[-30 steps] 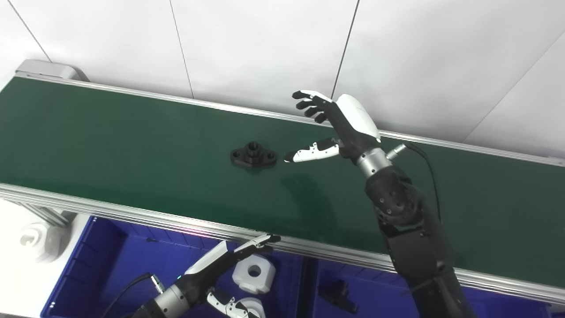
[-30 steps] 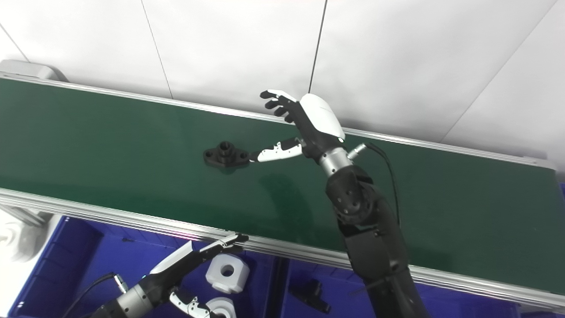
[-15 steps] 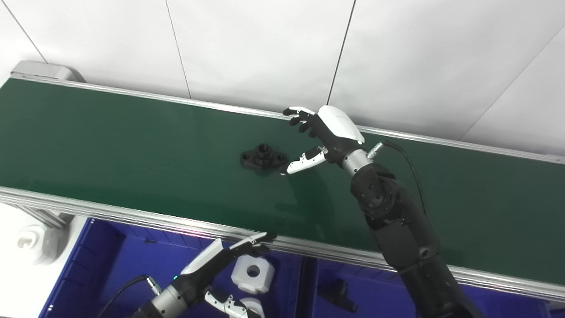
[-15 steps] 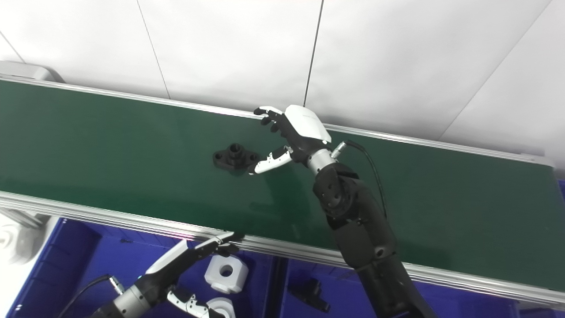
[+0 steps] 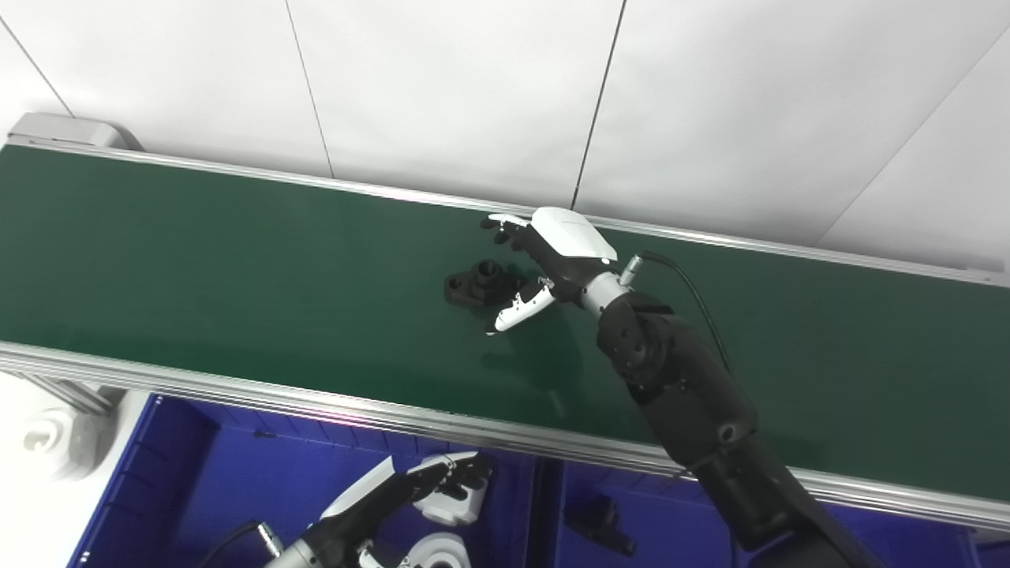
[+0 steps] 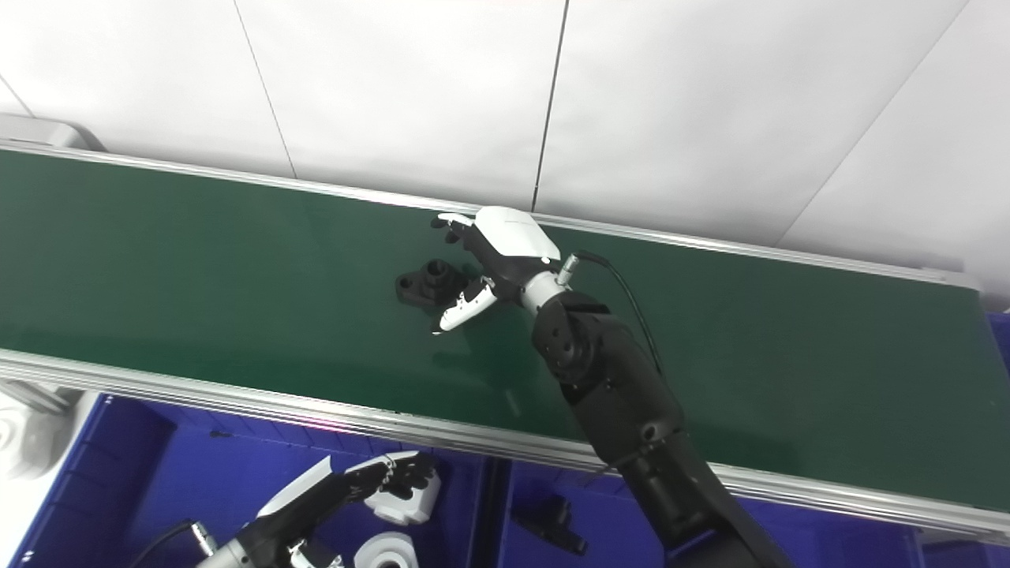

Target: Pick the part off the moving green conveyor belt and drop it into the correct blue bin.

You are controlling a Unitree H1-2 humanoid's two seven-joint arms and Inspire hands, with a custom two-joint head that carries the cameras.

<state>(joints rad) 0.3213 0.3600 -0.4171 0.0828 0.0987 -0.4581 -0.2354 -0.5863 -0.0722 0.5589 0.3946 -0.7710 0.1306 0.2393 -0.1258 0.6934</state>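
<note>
On green belt [image 5: 237, 260], right hand [image 5: 552, 256] spread beside black part [image 5: 477, 282], white blocks [image 5: 454, 497] in bin [image 5: 197, 473] below.

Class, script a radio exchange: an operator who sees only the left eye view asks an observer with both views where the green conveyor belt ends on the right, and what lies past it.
Operator: My picture cuts off the green conveyor belt on the right. Does it end?
Observer: Yes. The right eye view shows it stopping at a silver end rail.
Operator: Anything beyond that?
Observer: A blue sliver at the picture's edge; too little shows to tell what it is.
</note>
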